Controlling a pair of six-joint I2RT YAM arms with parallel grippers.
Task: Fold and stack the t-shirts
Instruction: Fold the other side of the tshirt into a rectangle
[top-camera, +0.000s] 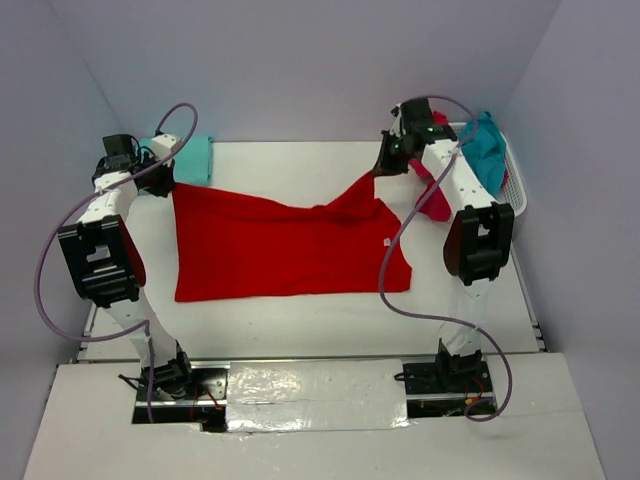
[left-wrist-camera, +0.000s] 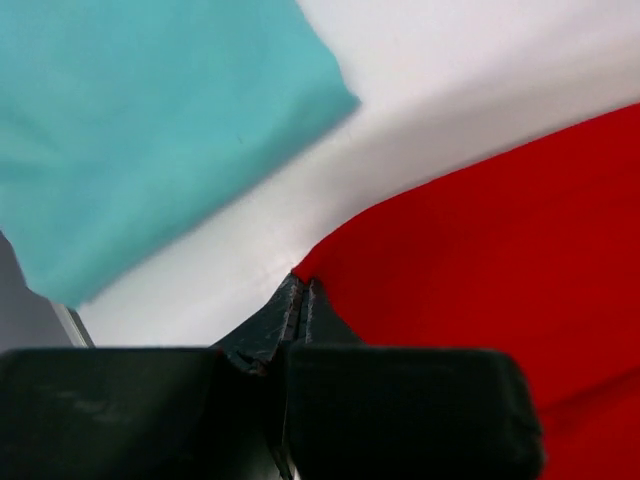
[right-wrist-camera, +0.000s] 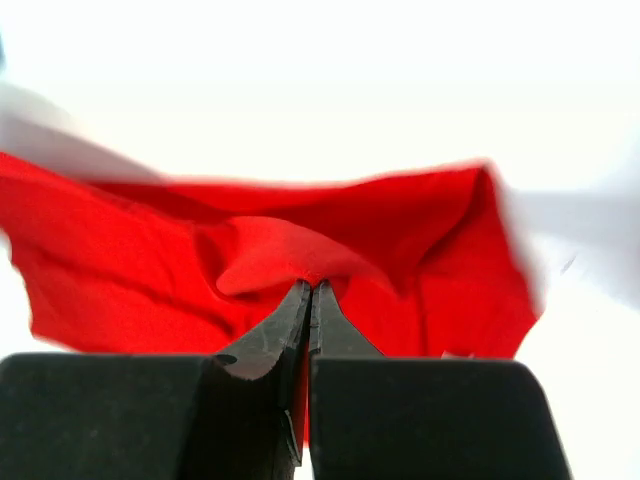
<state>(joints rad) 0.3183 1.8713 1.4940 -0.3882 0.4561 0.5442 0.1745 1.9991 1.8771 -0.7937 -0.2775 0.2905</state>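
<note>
A red t-shirt (top-camera: 280, 250) lies spread across the middle of the white table (top-camera: 300, 325) in the overhead view, mostly flat, with its upper-right corner drawn up into a peak. You have both arms on it.

At the upper left, the left gripper (left-wrist-camera: 300, 292) has its fingertips pressed together on the shirt's far left corner, held above the table. At the upper right, the right gripper (right-wrist-camera: 308, 292) is pinched tight on a bunched fold of red cloth and holds it above the surface.

A folded teal t-shirt (top-camera: 190, 158) sits just behind the left gripper, at the far left edge of the table. A white mesh basket (top-camera: 515, 190) at the upper right holds a second teal shirt (top-camera: 490, 150) and a magenta shirt (top-camera: 437, 200).

Expect the cloth to be light, limp and prone to sagging: it drapes between the two grips and creases where it is pinched. It should not slip easily, but a thin pinch can pull free under tension. Corners and hems look like the best places to hold it, and keeping both grips level should help it fold evenly.
</note>
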